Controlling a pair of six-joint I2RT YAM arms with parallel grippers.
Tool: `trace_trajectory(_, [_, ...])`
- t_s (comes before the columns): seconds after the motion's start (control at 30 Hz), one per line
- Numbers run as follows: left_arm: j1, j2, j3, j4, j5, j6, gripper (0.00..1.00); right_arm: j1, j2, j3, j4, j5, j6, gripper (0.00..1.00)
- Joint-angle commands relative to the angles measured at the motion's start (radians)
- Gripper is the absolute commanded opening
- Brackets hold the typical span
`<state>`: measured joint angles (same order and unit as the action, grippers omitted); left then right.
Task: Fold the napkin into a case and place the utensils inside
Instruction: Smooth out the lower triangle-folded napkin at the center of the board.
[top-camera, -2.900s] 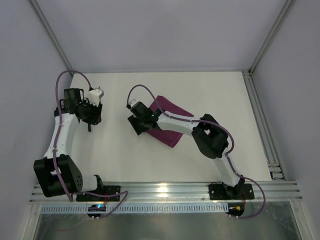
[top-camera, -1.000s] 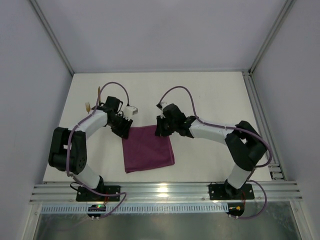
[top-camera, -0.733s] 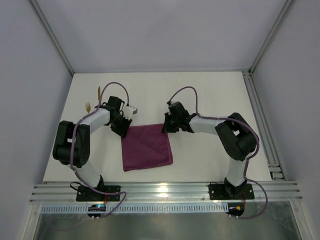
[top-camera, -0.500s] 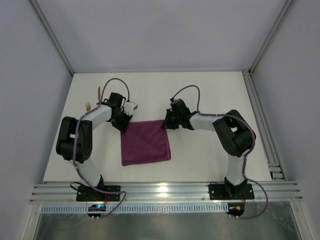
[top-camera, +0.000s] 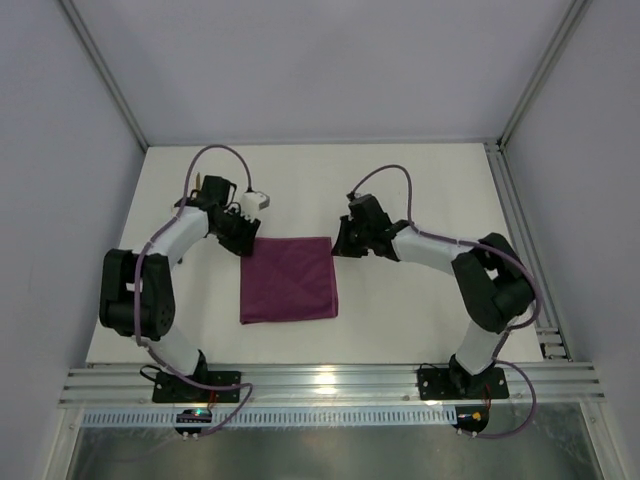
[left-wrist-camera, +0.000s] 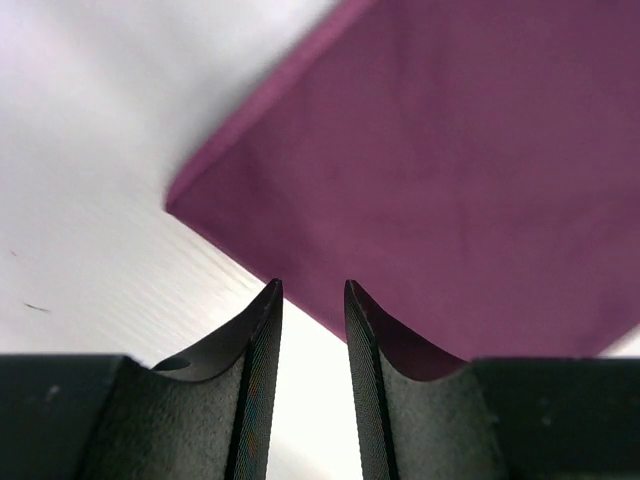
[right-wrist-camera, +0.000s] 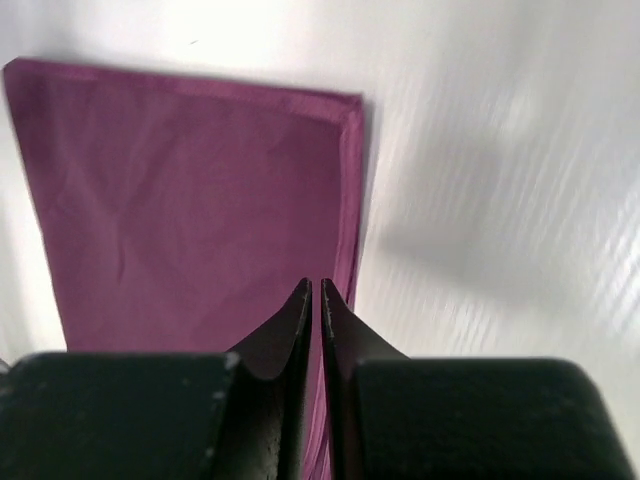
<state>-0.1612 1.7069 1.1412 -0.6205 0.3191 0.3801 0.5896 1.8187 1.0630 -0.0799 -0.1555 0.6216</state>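
The magenta napkin (top-camera: 288, 280) lies flat on the white table as a neat square. My left gripper (top-camera: 245, 243) hovers at its far left corner. In the left wrist view that gripper (left-wrist-camera: 310, 285) is open, with only bare table in the gap and the napkin (left-wrist-camera: 450, 180) just beyond its fingertips. My right gripper (top-camera: 338, 245) sits at the far right corner. In the right wrist view it (right-wrist-camera: 316, 282) is shut over the napkin's (right-wrist-camera: 190, 200) right hem, with no cloth visibly between its fingers. One gold utensil tip (top-camera: 200, 183) peeks out behind the left arm, and a dark handle end shows below it.
The white table (top-camera: 420, 180) is bounded by grey walls at the back and sides. An aluminium rail (top-camera: 520, 250) runs along the right edge. Both arm bases are bolted at the near edge.
The napkin went from lying flat at an angle under the right arm to lying between the grippers, then slid slightly farther and squared up. Both grippers moved with its far corners. The left jaws now stand slightly apart off the cloth.
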Motion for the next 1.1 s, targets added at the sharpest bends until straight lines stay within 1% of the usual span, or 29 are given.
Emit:
trace_trajectory(0.0, [-0.004,-0.171,-0.004,-0.190,0.211,0.094,0.34,0.061,-0.207,-0.050,-0.081,0.074,-0.066,0.11])
trace_trajectory(0.03, [-0.006,-0.197,-0.044,-0.215,0.216,0.109,0.33,0.109,-0.229,-0.066,-0.104,0.079,-0.066,0.11])
trace_trajectory(0.1, [-0.008,-0.265,-0.101,-0.248,0.186,0.141,0.33,0.165,-0.271,-0.112,-0.109,0.082,-0.042,0.10])
trace_trajectory(0.13, [-0.015,-0.280,-0.163,-0.246,0.158,0.144,0.32,0.215,-0.277,-0.127,-0.100,0.073,-0.027,0.10])
trace_trajectory(0.17, [-0.024,-0.292,-0.193,-0.245,0.109,0.146,0.32,0.237,-0.280,-0.142,-0.087,0.060,-0.011,0.08])
trace_trajectory(0.3, [-0.087,-0.313,-0.302,-0.225,0.041,0.148,0.32,0.314,-0.248,-0.182,-0.028,0.024,0.052,0.05])
trace_trajectory(0.4, [-0.116,-0.316,-0.353,-0.167,-0.003,0.135,0.32,0.326,-0.208,-0.225,0.038,-0.015,0.081,0.04])
trace_trajectory(0.5, [-0.127,-0.290,-0.385,-0.105,-0.063,0.126,0.32,0.322,-0.190,-0.273,0.060,0.014,0.108,0.04])
trace_trajectory(0.6, [-0.130,-0.256,-0.382,-0.099,-0.097,0.123,0.31,0.312,-0.174,-0.302,0.061,0.031,0.119,0.04])
trace_trajectory(0.77, [-0.132,-0.250,-0.393,-0.082,-0.126,0.135,0.30,0.292,-0.183,-0.337,0.065,0.034,0.125,0.04])
trace_trajectory(0.87, [-0.135,-0.256,-0.399,-0.096,-0.108,0.160,0.30,0.292,-0.203,-0.340,0.062,0.025,0.113,0.04])
trace_trajectory(0.93, [-0.135,-0.297,-0.384,-0.152,-0.056,0.195,0.30,0.292,-0.225,-0.322,0.054,0.008,0.101,0.04])
trace_trajectory(0.97, [-0.135,-0.353,-0.374,-0.175,-0.039,0.230,0.31,0.292,-0.237,-0.305,0.045,-0.001,0.087,0.04])
trace_trajectory(1.0, [-0.135,-0.386,-0.362,-0.217,-0.028,0.243,0.32,0.292,-0.243,-0.298,0.043,-0.016,0.079,0.04])
trace_trajectory(1.07, [-0.138,-0.450,-0.327,-0.246,0.000,0.275,0.36,0.292,-0.259,-0.285,0.048,-0.025,0.072,0.04])
